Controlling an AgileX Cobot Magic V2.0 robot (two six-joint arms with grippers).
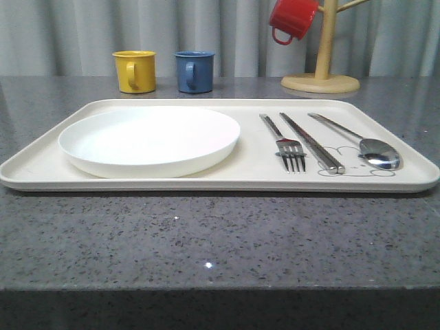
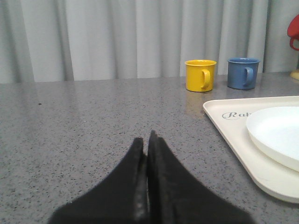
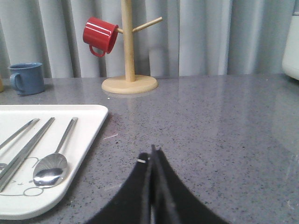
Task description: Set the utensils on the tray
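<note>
Across the grey speckled table point(image 1: 220, 240), front view: large flat cream tray point(image 1: 137, 184), rounded corners, low raised rim. On its left half, round shallow white plate point(image 1: 149, 139), glossy, bare. On its right half, side by side and apart: silver fork point(image 1: 283, 142), tines toward the camera; straight silver chopstick pair point(image 1: 311, 142); silver spoon point(image 1: 366, 144), bowl lying over a grey line drawing. Behind the tray, yellow mug point(image 1: 134, 71) and blue mug point(image 1: 194, 71); red mug point(image 1: 292, 18) hung on a wooden mug tree point(image 1: 322, 48).

Left wrist view: left gripper point(image 2: 148, 140), black jaws pressed together, holding nothing, over bare table. Tray corner point(image 2: 224, 122) off to one side of the jaws, apart from them, grey script lettering partly visible, plate edge point(image 2: 275, 133) just beyond it.

Right wrist view: right gripper point(image 3: 152, 154), black jaws together, holding nothing. Tray corner point(image 3: 91, 133) near the fingertips to one side, not touching; spoon point(image 3: 55, 161) nearest the jaws, then chopstick pair point(image 3: 28, 144), then a slim handle, probably the fork's.
</note>
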